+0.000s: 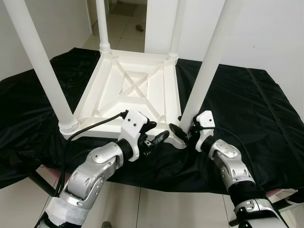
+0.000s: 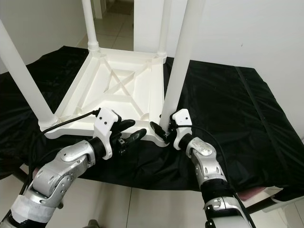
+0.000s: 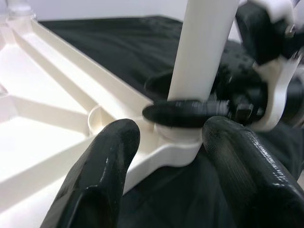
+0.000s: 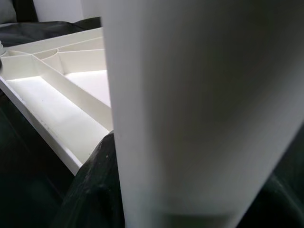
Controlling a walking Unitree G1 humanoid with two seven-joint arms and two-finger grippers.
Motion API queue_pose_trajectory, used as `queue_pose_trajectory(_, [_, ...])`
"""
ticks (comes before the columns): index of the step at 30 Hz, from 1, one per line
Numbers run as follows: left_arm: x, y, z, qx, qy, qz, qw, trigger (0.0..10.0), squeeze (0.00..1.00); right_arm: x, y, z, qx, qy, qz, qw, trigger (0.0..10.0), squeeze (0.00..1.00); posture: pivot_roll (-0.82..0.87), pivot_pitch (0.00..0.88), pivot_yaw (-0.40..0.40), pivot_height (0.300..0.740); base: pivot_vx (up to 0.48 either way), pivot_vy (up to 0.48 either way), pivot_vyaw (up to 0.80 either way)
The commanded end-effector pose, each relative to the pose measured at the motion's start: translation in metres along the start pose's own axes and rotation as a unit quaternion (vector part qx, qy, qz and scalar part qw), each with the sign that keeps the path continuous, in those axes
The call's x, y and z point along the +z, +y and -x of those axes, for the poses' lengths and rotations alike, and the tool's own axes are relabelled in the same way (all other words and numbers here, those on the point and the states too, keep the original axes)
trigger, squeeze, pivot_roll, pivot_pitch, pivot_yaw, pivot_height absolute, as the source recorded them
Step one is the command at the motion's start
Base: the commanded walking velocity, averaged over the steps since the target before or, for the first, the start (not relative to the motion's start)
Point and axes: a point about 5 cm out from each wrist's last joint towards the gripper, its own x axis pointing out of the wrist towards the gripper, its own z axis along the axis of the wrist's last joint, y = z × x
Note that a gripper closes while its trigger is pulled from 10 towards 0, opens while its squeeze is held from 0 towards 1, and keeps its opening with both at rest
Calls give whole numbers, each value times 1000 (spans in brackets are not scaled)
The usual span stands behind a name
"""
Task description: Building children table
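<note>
A white plastic children's table (image 1: 133,90) lies upside down on a black cloth, with its legs pointing up. My right gripper (image 1: 184,128) is shut on the near right leg (image 1: 204,71) just above its socket at the table's near corner. In the right wrist view that leg (image 4: 190,109) sits between the fingers. My left gripper (image 1: 156,132) is open beside the same corner, close to the table's near edge and holding nothing. In the left wrist view its two fingers (image 3: 102,175) frame the leg's base (image 3: 199,61) and a right finger (image 3: 185,113) lies across it.
The near left leg (image 1: 42,66), far left leg (image 1: 102,23) and far right leg (image 1: 176,28) stand upright in their corners. The black cloth (image 1: 247,104) covers the work surface and hangs over its front edge above tiled floor. A black cable (image 1: 90,126) trails from my left wrist.
</note>
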Motion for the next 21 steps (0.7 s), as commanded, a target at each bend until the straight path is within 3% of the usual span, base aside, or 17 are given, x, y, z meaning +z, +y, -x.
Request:
queue_pose_trajectory(1, [-7,-2,-1,-25,15,-3,1000,10000,0,-5,2,-1,1,8,-6,1000,0,0,54,0,-16,740,0,0,0])
queue_pose_trajectory(9, [-16,4,-3,0,21,-4,1000,10000,0,-8,0,1,-43,-10,-20,999,0,0,51,0,-11,740,0,0,0])
queue_pose_trajectory(11, [-23,3,-3,10,25,-3,1000,10000,0,-11,2,2,-106,-15,-26,994,0,0,52,0,-18,740,0,0,0])
queue_pose_trajectory(18, [-24,2,-3,15,26,-6,1000,10000,0,-13,5,1,-145,-7,-30,989,0,0,55,0,-20,740,0,0,0])
queue_pose_trajectory(20, [-25,2,-3,17,26,-7,1000,10000,0,-15,8,0,-169,-3,-41,985,0,0,61,0,-24,740,0,0,0])
queue_pose_trajectory(21, [-24,2,-3,18,24,-9,999,10000,0,-18,10,0,-241,14,-66,968,0,0,68,0,-31,740,0,0,0])
